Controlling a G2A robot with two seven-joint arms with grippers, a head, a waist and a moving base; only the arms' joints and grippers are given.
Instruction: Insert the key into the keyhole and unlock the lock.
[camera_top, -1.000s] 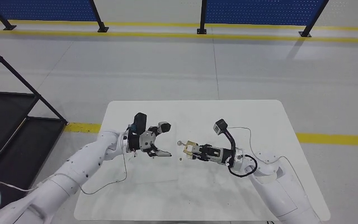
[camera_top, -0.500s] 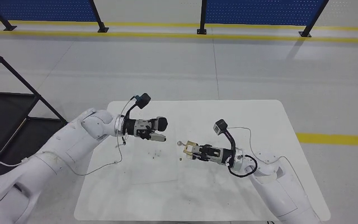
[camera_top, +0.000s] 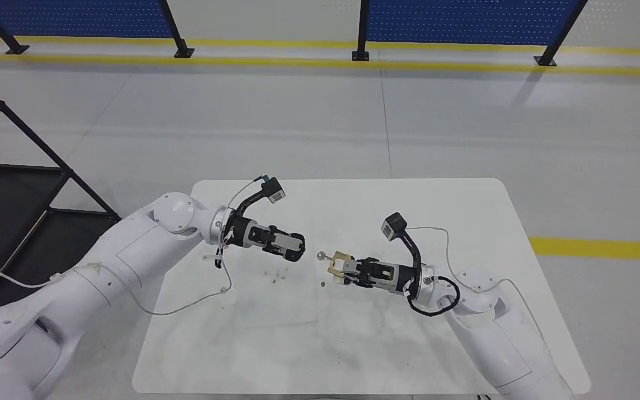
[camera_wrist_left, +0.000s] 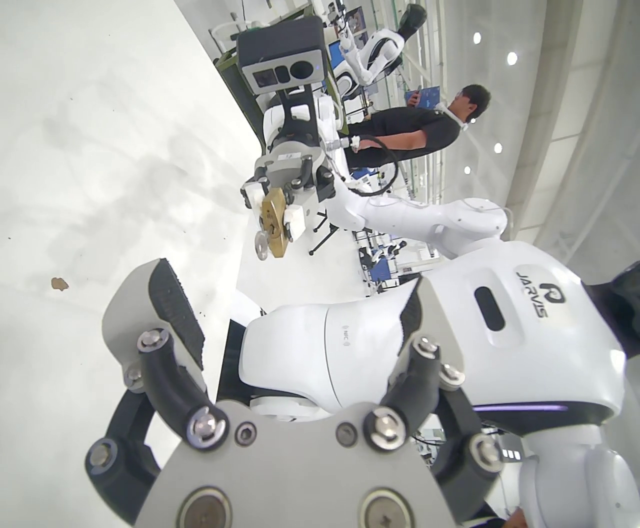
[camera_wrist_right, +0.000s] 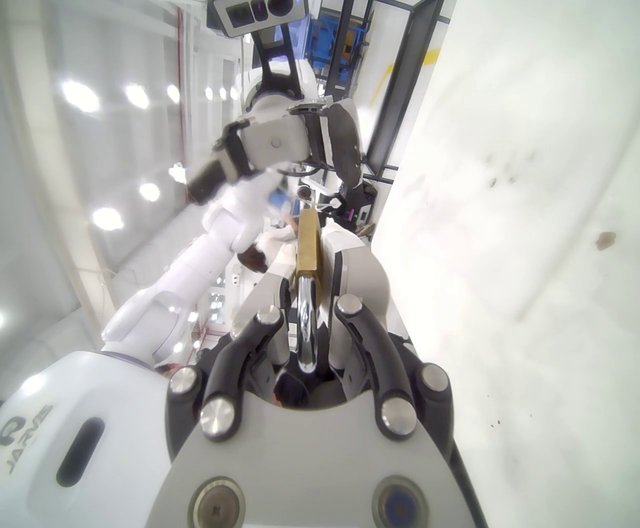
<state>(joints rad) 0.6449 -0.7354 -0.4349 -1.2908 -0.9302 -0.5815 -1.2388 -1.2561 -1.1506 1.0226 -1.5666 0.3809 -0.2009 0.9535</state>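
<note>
The right hand (camera_wrist_right: 310, 287) grasps the lock (camera_wrist_right: 309, 240) — key (camera_wrist_left: 260, 245) mostly hidden in it; left hand (camera_wrist_left: 290, 305) released.

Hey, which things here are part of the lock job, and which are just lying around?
For the job: brass padlock, clamped in the right tool; silver key at its free end; open left tool facing it.
Lying about: brown crumb on the white table; black rack beside the table; blue barriers behind.

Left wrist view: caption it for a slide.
Open left pincer faces the brass padlock clamped in the right pincer.
</note>
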